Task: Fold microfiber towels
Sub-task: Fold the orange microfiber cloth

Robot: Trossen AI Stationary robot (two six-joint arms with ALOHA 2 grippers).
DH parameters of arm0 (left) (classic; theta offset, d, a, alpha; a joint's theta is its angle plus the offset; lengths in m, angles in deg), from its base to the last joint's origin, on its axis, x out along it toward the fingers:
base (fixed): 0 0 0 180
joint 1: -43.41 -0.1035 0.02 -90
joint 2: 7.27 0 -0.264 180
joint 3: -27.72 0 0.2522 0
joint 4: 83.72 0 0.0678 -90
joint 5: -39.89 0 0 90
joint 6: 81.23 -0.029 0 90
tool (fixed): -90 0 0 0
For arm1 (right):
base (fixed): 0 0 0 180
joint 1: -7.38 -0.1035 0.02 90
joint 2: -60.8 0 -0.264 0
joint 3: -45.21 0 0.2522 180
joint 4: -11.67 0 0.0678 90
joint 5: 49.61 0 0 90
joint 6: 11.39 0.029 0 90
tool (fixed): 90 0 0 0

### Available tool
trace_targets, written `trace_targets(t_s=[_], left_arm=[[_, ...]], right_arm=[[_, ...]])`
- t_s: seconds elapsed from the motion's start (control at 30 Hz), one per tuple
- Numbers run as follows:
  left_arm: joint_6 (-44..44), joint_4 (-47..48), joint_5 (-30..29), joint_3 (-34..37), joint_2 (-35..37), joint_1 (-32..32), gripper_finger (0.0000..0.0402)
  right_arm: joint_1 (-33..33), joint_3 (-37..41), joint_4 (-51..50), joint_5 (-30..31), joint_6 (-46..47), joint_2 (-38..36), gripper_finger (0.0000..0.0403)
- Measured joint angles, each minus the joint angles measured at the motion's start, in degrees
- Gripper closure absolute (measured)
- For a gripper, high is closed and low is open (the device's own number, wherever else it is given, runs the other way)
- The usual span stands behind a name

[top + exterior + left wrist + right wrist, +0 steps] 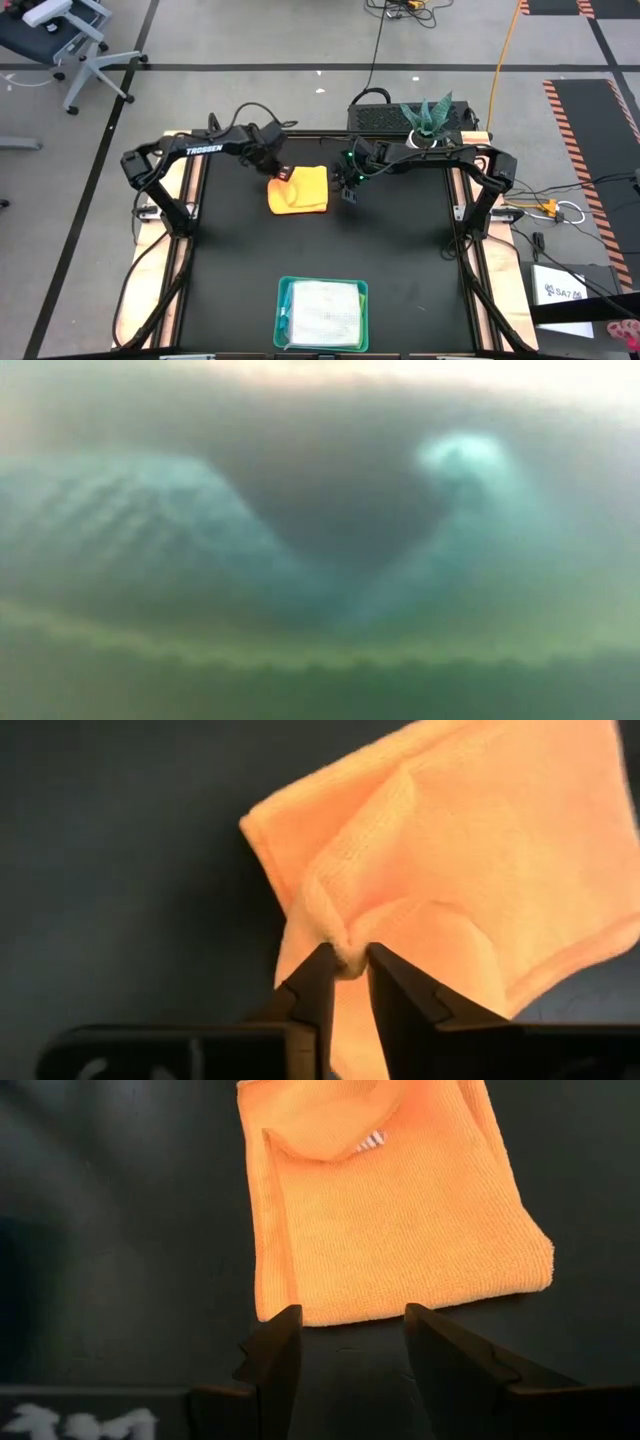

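A teal tray (283,300) sits at the near edge of the black counter (230,260), midway across. In it lies a pale towel (325,313), folded flat, with a sliver of blue cloth (286,318) showing along its left side. The low view is filled by blurred teal and green shapes too close to make out.

Farther back, well apart from the tray, the orange towel (300,189) lies on the counter between the two arms. It is partly folded, doubled over, with its left corner raised off the surface.

The left gripper (281,172) is at that raised corner, clenched on the orange towel: in the left wrist view its two dark fingers (312,982) pinch a bunched fold of the hem (345,958), and the cloth fans out beyond them over the dark counter.

The right gripper (349,192) stands just beside the towel's right edge, released and holding nothing. In the right wrist view its fingers (275,1348) are spread, with bare counter between them, and the towel's edge (400,1312) lies just past the tips. A small white label (370,1140) shows under the folded-over flap at the far end.

Behind the counter stands a potted plant (430,118) beside a black box (378,119)
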Motion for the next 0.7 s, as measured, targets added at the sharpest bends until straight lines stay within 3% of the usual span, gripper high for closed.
trace_targets(t_s=[0.2,0.43,0.57,0.7], left_arm=[[-0.4,0.6,-2.1,0.0,0.2,0.1,0.0310],[0.8,-1.9,-10.9,0.0,0.8,-0.3,0.0303],[-0.3,-1.5,-10.9,0.0,0.8,-0.5,0.0304],[0.8,-4.9,-6.8,0.0,3.5,0.3,0.0304]], right_arm=[[0.0,0.0,0.0,0.0,0.2,0.0,0.0234],[-0.1,0.0,0.0,-0.2,0.2,0.0,0.0234],[-0.1,0.0,0.0,-0.2,0.2,0.0,0.0234],[-0.2,0.0,0.0,-0.2,-0.1,0.0,0.0234]])
